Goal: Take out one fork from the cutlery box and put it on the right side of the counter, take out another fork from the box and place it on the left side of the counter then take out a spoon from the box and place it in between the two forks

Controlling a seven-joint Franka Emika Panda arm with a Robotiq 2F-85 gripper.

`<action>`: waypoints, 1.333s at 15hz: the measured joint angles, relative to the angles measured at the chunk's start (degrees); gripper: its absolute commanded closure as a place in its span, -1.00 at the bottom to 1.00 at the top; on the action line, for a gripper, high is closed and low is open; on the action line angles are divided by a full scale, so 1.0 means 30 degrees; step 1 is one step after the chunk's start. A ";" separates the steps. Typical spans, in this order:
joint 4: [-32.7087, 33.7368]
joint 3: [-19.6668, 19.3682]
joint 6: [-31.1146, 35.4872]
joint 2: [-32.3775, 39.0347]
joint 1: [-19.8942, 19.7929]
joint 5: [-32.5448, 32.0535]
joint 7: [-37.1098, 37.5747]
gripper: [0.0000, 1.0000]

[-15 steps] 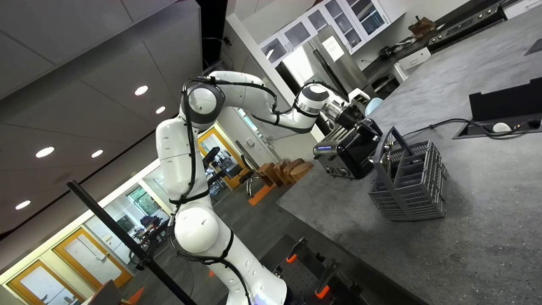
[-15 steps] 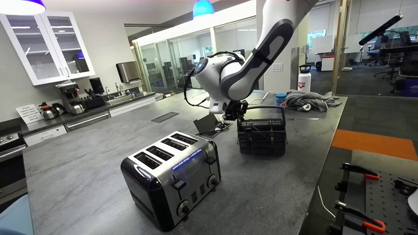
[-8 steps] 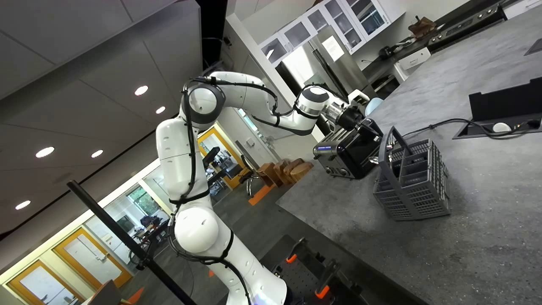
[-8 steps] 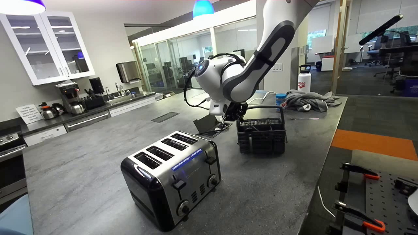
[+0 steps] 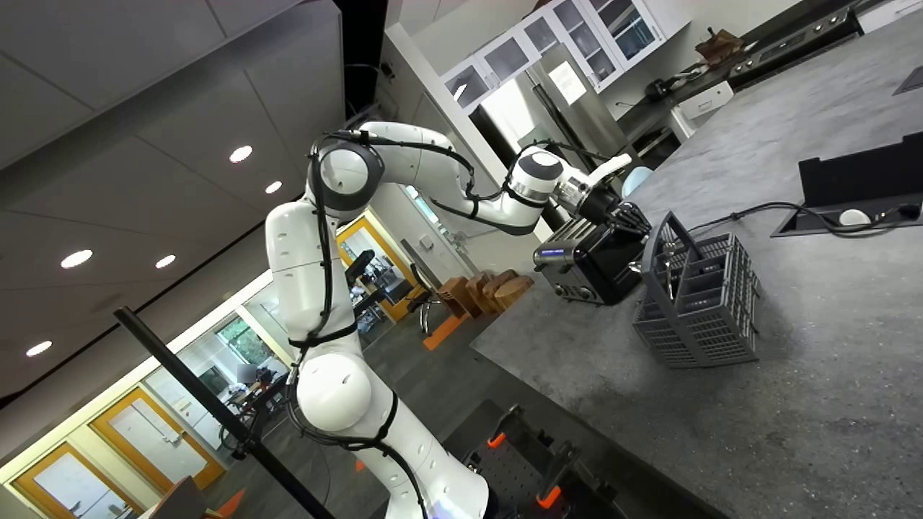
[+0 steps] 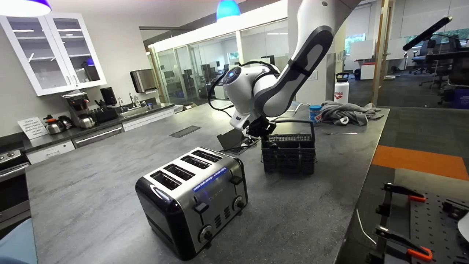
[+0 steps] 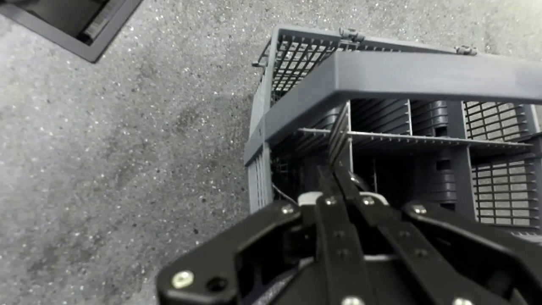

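Observation:
The cutlery box (image 5: 703,317) stands on the grey speckled counter (image 6: 110,190), its loop handle arching above. My gripper (image 7: 333,171) reaches under that handle, fingertips together against a thin divider; I make out nothing between them. In both exterior views the gripper (image 5: 640,225) slants down at the box's side, tips partly hidden. A silver utensil (image 5: 669,272) leans inside the box; in the wrist view a shiny bit (image 7: 358,180) shows beside a fingertip. A slim silver utensil (image 6: 343,133) lies on the counter near its far edge. I cannot tell forks from spoon here.
A four-slot toaster (image 6: 192,201) stands on the counter near the box. Behind the box is a raised-lid socket well (image 6: 234,141) with a cable. A grey towel (image 6: 348,113) and a blue-lidded jar (image 6: 315,113) sit at the far right.
The wrist has turned and tilted, with the gripper a little lower. The cutlery box has shifted slightly, and the utensil inside it stands differently. Fingers have stayed together.

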 measured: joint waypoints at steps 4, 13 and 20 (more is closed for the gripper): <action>-0.0197 0.0017 0.0007 -0.0056 0.0149 -0.1499 0.2127 0.98; -0.2051 0.0570 0.0786 -0.1478 0.0324 -0.3869 0.4284 0.98; -0.4037 0.0555 0.2225 -0.3419 0.0396 -1.1304 1.3343 0.98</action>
